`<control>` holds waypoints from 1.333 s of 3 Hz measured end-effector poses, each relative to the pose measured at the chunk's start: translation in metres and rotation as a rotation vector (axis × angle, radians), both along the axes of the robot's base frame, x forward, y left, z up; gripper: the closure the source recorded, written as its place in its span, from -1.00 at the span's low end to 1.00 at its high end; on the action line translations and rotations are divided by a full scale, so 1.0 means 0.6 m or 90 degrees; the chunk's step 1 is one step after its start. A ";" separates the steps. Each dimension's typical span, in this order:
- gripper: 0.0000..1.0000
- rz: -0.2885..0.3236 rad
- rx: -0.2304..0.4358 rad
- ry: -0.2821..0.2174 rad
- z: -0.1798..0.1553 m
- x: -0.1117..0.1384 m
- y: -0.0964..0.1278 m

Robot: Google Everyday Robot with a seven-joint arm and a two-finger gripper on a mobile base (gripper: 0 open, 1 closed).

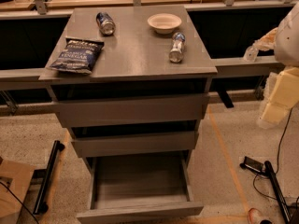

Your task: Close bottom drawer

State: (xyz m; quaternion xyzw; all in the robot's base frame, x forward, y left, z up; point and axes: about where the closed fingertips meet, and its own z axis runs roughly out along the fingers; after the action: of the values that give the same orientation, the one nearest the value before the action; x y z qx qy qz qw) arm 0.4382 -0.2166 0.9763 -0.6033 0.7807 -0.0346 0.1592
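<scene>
The grey wood-grain cabinet (135, 55) stands in the middle of the view with three drawers. The bottom drawer (140, 211) is pulled far out toward me; its plank floor (140, 181) is bare and its slim front panel is near the lower edge. The middle drawer (135, 143) and the top drawer (131, 110) stick out slightly. My cream-coloured arm (280, 92) is at the right edge, and my gripper (254, 50) is up beside the cabinet's top right corner, well away from the bottom drawer.
On the cabinet top lie a dark chip bag (77, 55), a can (105, 23), a white bowl (164, 22) and a bottle on its side (177, 47). A black bar (49, 176) and a cardboard box (14, 185) lie on the floor at left; cables and a stand (271, 181) are at right.
</scene>
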 end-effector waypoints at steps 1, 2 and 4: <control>-1.00 0.000 0.000 0.000 0.000 0.000 0.000; -0.76 0.000 0.000 -0.006 0.003 0.000 0.001; 0.16 -0.023 0.031 0.011 -0.070 0.039 -0.030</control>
State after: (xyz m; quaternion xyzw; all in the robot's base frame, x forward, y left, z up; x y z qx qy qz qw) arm 0.4614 -0.2347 0.9344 -0.5850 0.7936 -0.0130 0.1665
